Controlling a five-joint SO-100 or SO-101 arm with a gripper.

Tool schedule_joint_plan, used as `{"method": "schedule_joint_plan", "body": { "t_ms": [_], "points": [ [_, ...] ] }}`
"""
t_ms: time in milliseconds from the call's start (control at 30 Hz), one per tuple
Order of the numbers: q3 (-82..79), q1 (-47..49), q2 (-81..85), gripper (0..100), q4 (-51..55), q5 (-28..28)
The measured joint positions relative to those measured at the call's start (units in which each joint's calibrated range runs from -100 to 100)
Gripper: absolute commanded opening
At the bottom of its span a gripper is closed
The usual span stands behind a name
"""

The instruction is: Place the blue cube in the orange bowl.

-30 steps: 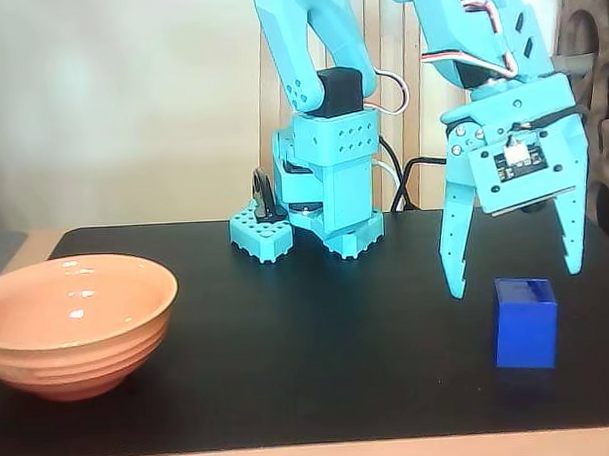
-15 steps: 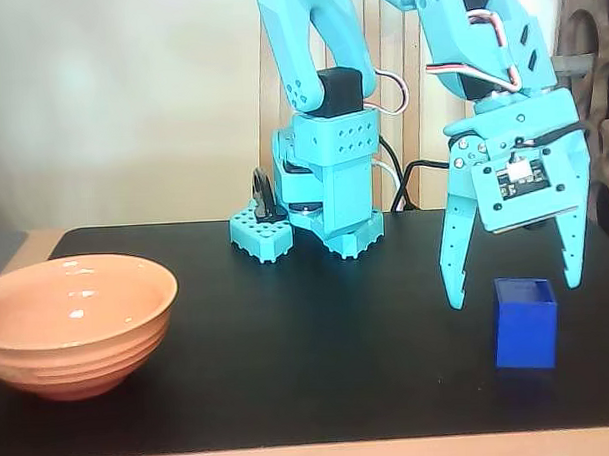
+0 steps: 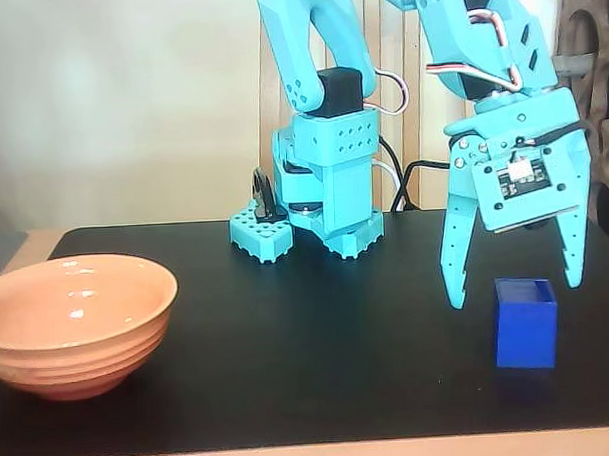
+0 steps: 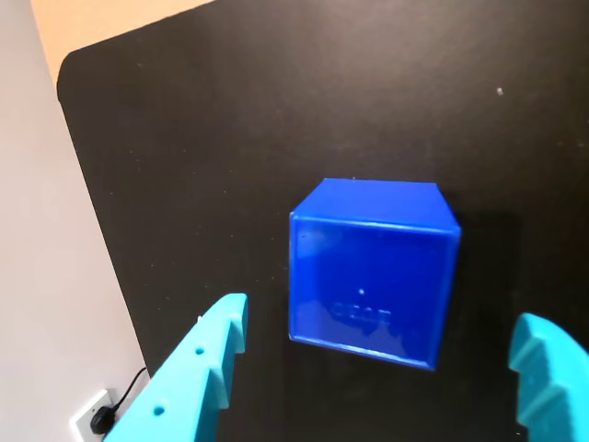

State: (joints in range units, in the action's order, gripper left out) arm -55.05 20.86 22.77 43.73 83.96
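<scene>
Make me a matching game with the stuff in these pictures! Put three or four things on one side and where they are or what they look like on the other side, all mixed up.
Things:
1. blue cube
2. orange bowl
3. gripper
4. table

Descriptions:
A. open, hanging just above a block
B. black and flat, holding everything up
C. at the left edge of the fixed view, empty
D. standing on the table at the right of the fixed view, between two turquoise fingers in the wrist view

Right pairs: 1-D, 2-C, 3-A, 4-B
</scene>
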Motion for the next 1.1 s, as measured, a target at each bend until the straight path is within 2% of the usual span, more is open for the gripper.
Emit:
{"method": "schedule_joint_plan", "body": {
  "t_ms": [1100],
  "points": [
    [3.52,0.00,-6.29,32,0.00,0.00]
  ]
}}
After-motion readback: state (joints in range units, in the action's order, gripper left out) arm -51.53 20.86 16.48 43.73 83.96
